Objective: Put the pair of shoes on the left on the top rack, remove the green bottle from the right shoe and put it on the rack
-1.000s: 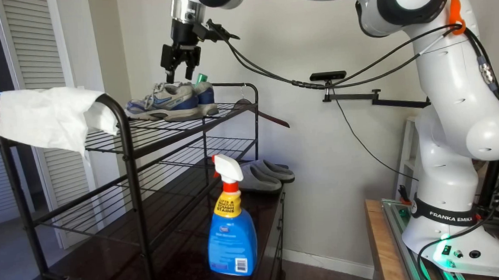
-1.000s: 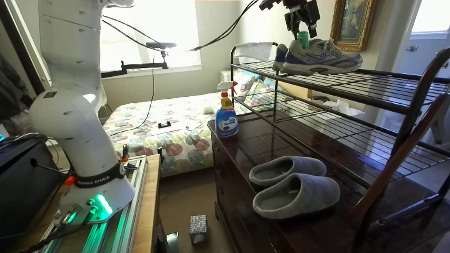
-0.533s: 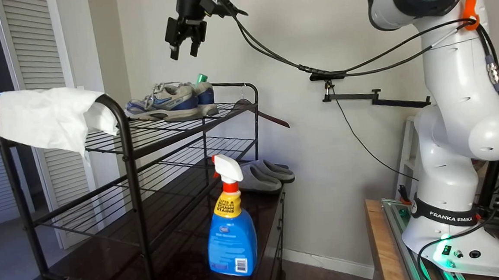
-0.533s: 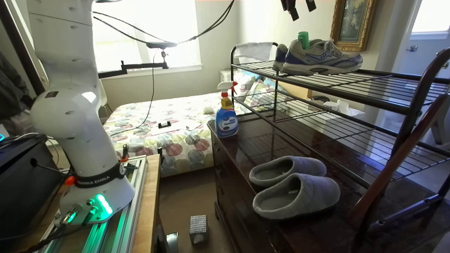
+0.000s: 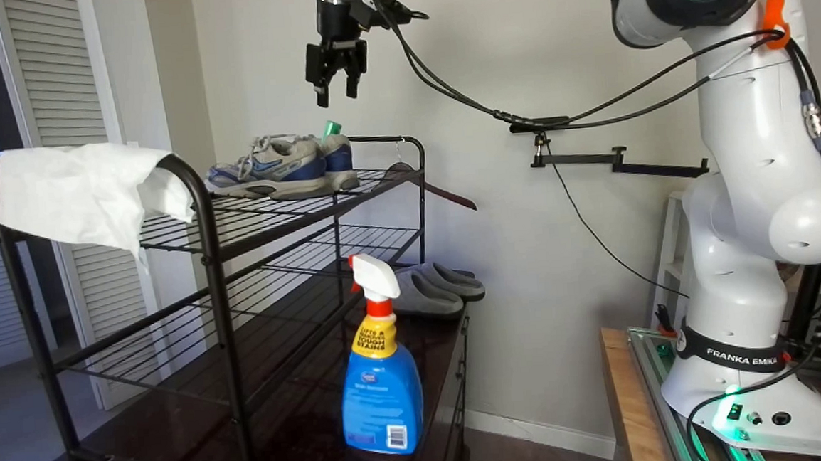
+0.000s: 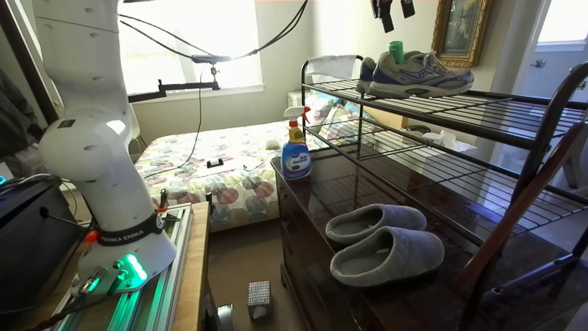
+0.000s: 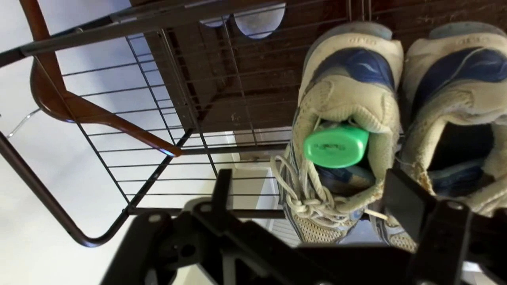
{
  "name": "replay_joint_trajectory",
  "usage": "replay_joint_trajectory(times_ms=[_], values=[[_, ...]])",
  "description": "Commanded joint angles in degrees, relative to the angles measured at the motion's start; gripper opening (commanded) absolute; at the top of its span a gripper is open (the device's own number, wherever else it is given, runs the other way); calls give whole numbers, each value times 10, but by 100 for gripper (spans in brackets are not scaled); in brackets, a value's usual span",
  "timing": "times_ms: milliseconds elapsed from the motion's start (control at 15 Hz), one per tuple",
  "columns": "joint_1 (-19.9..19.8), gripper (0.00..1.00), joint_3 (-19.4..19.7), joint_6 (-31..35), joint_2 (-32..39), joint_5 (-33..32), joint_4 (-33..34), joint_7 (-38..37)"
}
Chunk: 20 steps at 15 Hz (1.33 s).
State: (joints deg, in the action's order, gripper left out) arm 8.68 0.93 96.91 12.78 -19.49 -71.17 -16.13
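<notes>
the claw (image 5: 337,98) is hanging above the wire rack (image 5: 219,299), its fingers (image 7: 410,206) standing well apart and gripping nothing. the green bottle (image 7: 336,146) is sitting under the claw, apart from it and roughly in line with the gap between the fingers, poking out of the collar of a laced running sneaker (image 7: 352,93). the matching sneaker (image 7: 463,85) is standing just beside that one, both resting on the top tier.

the shoe is hiding the bottle's lower part, and lettering on the green end is looking too blurred to read. in an exterior view the top edge is cutting off nearly all but the fingertips (image 6: 388,23); in the wrist view the claw is covering the sneakers' toes, and the right edge is cropping the matching sneaker.

on one side of the claw, bare slats are leading to a raised end rail (image 7: 89,241) where a wooden hanger (image 7: 55,99) is hanging. well below the claw, grey slippers (image 6: 411,257) and a stain remover spray bottle (image 5: 381,396) are standing on the tabletop (image 6: 335,191).
</notes>
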Motion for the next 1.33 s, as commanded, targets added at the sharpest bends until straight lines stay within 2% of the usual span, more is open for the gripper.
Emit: replay_joint_trajectory(times_ms=[0,133,267,800,1267], values=[[-5,97,-4,-47,20,30,20,23],[-7,95,-5,-67,28,45,24,38],[-14,98,-8,-73,34,78,27,66],[-35,100,-8,-55,44,173,35,157],[-47,100,0,-52,72,174,69,148]])
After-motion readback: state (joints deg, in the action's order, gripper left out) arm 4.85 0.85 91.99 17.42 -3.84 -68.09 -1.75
